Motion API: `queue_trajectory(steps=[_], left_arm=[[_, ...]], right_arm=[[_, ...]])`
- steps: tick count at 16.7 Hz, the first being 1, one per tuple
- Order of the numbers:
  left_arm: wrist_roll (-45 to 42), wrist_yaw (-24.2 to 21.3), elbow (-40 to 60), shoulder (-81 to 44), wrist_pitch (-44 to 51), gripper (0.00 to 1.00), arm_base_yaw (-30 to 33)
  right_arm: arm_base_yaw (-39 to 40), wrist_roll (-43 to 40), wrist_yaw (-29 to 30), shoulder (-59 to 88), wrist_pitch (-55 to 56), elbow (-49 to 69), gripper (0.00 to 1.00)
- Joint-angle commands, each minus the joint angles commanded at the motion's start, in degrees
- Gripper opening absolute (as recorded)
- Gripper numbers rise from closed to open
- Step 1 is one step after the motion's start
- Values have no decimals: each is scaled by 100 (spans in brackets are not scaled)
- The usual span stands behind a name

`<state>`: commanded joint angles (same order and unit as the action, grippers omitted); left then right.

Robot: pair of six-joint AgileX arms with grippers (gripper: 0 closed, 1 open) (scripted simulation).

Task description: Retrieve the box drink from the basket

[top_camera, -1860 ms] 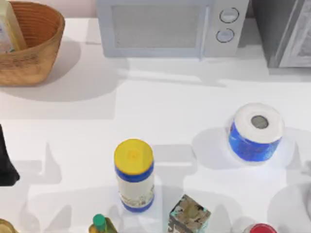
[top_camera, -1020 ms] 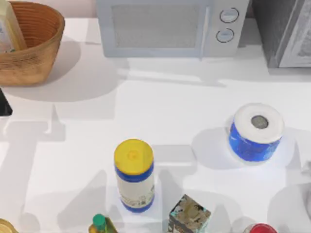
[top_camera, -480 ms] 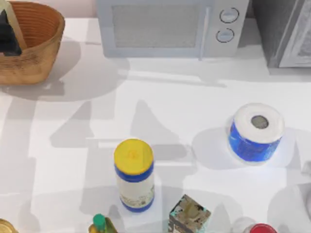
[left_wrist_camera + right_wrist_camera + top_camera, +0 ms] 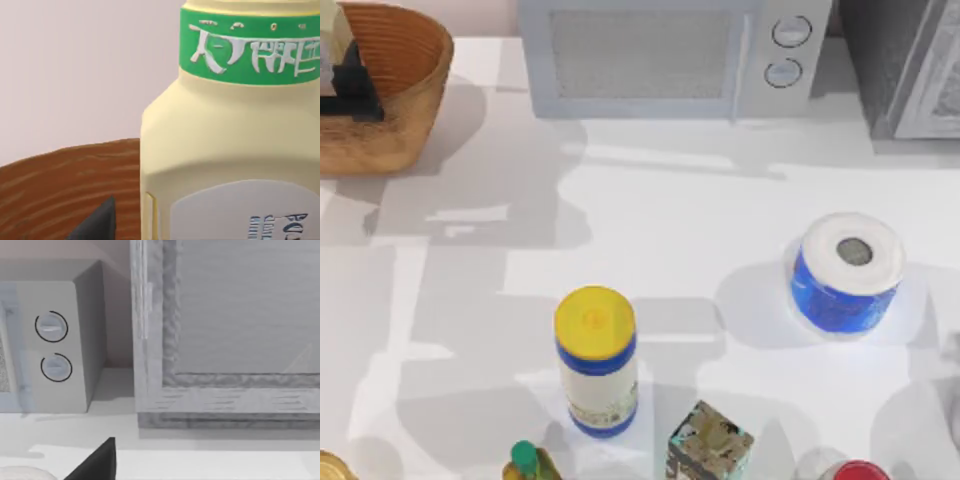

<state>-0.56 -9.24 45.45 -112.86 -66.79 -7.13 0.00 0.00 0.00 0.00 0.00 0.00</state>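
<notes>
One arm is doing the work: the left gripper (image 4: 355, 85) is hanging over the near inner side of the wicker basket (image 4: 415, 85), at the table's far left corner, right against the box drink (image 4: 332, 45) standing inside it. From the left wrist view the cream carton (image 4: 235, 150) with its green band is looming very close above the ribbed weave (image 4: 60, 185), with one dark fingertip (image 4: 97, 222) beside it. Whether the fingers are spread or already pinching the carton, I cannot tell; probably they are not yet closed on it. Doing this well likely means straddling the carton squarely, closing gently on its flat faces, then lifting straight up clear of the rim. The right gripper (image 4: 95, 462) is sitting parked, facing the grey cabinet beside the microwave (image 4: 50, 345).
</notes>
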Motion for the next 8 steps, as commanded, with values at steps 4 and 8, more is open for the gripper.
queue_trajectory(steps=[4, 8], left_arm=[[-1, -26, 139, -327, -202, 100, -22], [-42, -4, 136, -216, -221, 100, 3]], right_arm=[[0, 0, 0, 0, 0, 0, 100], [0, 0, 0, 0, 0, 0, 100]])
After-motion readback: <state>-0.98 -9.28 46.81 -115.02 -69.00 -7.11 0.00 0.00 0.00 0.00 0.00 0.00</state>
